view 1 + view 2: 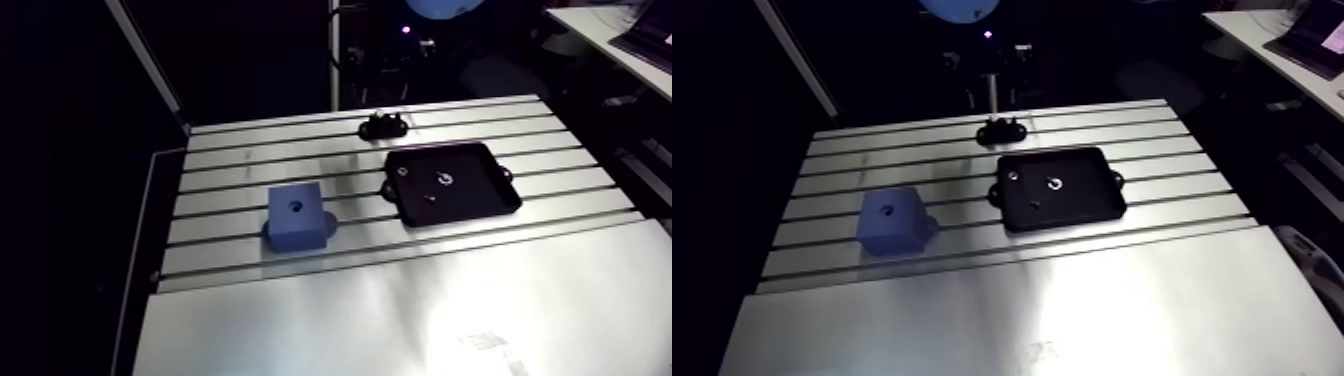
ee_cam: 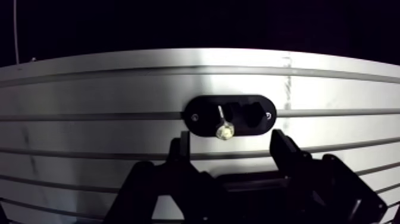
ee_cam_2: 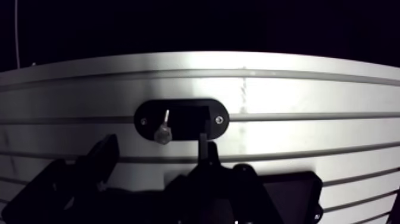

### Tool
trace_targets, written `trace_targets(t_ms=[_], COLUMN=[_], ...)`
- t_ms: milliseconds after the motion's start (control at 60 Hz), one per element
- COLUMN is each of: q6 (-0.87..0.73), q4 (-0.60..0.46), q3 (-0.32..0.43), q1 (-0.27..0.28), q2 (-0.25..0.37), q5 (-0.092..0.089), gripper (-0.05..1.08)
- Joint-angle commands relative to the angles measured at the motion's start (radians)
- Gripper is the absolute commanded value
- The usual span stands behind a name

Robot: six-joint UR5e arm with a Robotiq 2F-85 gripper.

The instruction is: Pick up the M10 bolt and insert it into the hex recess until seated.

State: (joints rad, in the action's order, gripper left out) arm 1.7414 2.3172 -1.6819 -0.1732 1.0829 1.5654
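The slotted bench [image 1: 400,310] is carrying a small black holder [image 2: 229,115] just ahead of the gripper [image 2: 231,144], a black tray [image 1: 455,183] lying just behind it, and a blue block [image 1: 295,217] sitting well apart.

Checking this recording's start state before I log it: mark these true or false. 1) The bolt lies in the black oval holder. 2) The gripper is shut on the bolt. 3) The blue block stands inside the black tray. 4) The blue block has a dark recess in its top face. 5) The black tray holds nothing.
1) True: the bolt lies in the holder.
2) False: the gripper is open with nothing between its fingers; the bolt is ahead of it.
3) False: the blue block stands on the table, beside the black tray and apart from it.
4) True: the recess shows on top.
5) False: a few small parts lie in it.
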Motion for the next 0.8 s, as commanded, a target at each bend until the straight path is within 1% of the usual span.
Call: trace_targets(t_ms=[17,50,317,383,800], q6=[-0.001,-0.001,0.0,0.0,0.0], q4=[0.006,0.006,0.031,0.035,0.035], q3=[-0.005,-0.005,-0.012,-0.012,-0.012], q1=[0.0,0.0,0.0,-0.002,-0.006], q2=[-0.013,-0.016,-0.029,-0.039,-0.045], q5=[0.0,-0.001,0.0,0.0,0.0], gripper=[0.37,0.39,0.41,0.44,0.47])
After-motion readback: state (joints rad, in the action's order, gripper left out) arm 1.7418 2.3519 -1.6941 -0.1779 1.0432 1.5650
